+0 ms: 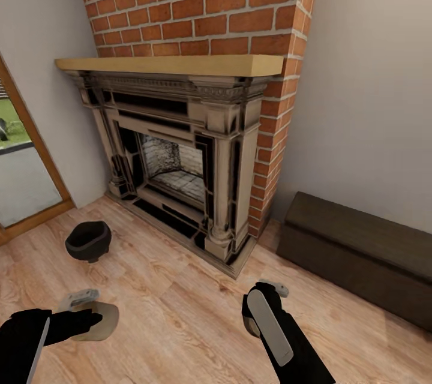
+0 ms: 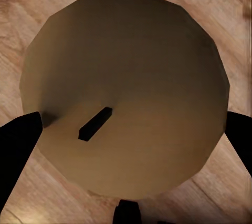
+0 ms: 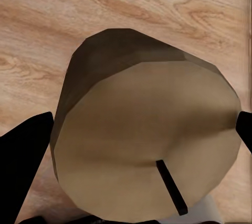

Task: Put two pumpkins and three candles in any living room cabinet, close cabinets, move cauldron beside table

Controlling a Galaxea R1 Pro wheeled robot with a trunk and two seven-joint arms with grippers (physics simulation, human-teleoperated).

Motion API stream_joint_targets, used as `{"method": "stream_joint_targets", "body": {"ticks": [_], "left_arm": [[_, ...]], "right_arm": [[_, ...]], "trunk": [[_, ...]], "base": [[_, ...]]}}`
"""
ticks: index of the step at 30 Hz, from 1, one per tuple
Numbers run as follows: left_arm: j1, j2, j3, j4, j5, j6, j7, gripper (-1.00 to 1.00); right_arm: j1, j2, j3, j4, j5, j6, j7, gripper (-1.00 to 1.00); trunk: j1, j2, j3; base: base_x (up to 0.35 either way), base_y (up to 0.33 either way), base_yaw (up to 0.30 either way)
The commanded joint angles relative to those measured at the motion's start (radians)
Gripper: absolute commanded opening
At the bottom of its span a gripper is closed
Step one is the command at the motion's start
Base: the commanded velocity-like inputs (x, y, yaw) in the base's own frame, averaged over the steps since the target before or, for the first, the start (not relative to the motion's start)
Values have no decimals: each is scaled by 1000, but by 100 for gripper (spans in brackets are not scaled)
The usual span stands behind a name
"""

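both low arms' claws, left claw (image 1: pixel 90 312) and right claw (image 1: pixel 264 306), each clamped on a candle (image 2: pixel 126 92)

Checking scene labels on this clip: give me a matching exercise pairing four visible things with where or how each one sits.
Things:
1. cauldron
2. cabinet
3. candle in the left gripper
4. fireplace

Places or states:
A. low and dark, along the wall right of the brick chimney
B. held between black fingers, its wick end facing the wrist camera
C. on the wooden floor, left of the hearth
D. under the pale wooden mantel

Pairs: 1-C, 2-A, 3-B, 4-D
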Motion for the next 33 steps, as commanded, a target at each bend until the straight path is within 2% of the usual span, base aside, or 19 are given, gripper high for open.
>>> {"method": "stream_joint_targets", "body": {"ticks": [1,33], "left_arm": [[0,0,0,0,2,0,0,-100],[0,-3,-3,-5,2,-1,0,-100]], "right_arm": [[0,0,0,0,1,0,0,-100],[0,0,-2,1,1,0,-2,-100]], "trunk": [[-4,7,4],[-127,231,118]], "base": [[0,0,-268],[0,0,-273]]}}
